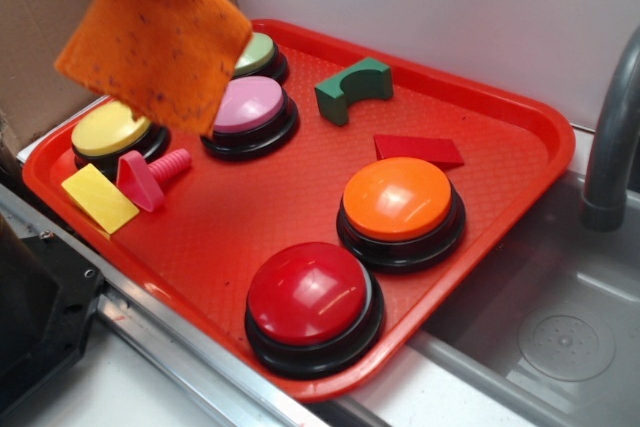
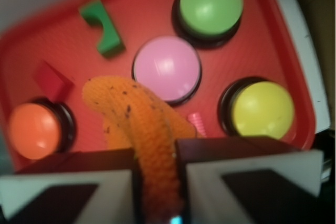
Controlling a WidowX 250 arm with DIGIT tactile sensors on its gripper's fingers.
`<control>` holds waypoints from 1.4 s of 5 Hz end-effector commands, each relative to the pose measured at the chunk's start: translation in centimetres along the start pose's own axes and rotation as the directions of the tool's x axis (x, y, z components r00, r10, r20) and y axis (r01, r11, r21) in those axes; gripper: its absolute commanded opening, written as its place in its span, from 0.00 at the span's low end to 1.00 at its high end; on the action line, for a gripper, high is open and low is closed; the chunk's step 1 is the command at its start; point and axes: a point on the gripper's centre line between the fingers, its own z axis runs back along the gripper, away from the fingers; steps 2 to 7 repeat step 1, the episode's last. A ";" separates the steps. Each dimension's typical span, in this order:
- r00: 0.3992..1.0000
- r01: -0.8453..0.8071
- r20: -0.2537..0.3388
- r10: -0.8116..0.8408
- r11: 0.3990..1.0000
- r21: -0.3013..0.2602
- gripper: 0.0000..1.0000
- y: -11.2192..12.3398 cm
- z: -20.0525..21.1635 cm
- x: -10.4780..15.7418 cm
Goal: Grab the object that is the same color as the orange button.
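A red tray [image 1: 520, 112] sits beside the sink [image 1: 560, 337] — five dome buttons on it, plus green [image 1: 352, 89], red [image 1: 418, 150] and yellow blocks [image 1: 98, 197] — and a pink screw [image 1: 152, 174].

Cloth [image 1: 160, 47] orange, dark specks. Tray [image 1: 500, 187] red. Buttons: orange [image 1: 398, 199], red [image 1: 308, 294], pink [image 1: 248, 104], yellow [image 1: 110, 129], green [image 2: 211, 3].

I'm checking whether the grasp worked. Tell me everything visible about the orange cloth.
The orange cloth is soft, woven and roughly square, flecked with dark specks. It hangs tilted in the air, clear of the red tray, over the yellow and pink buttons. The gripper pinches one bunched edge between its fingers; the rest droops below. Nothing else touches it.
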 end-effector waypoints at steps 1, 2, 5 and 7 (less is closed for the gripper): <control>1.000 0.009 0.014 -0.009 1.000 -0.014 0.00 1.1 0.2 1.3; 1.000 0.009 0.014 -0.009 1.000 -0.014 0.00 1.1 0.2 1.3; 1.000 0.009 0.014 -0.009 1.000 -0.014 0.00 1.1 0.2 1.3; 1.000 0.009 0.014 -0.009 1.000 -0.014 0.00 1.1 0.2 1.3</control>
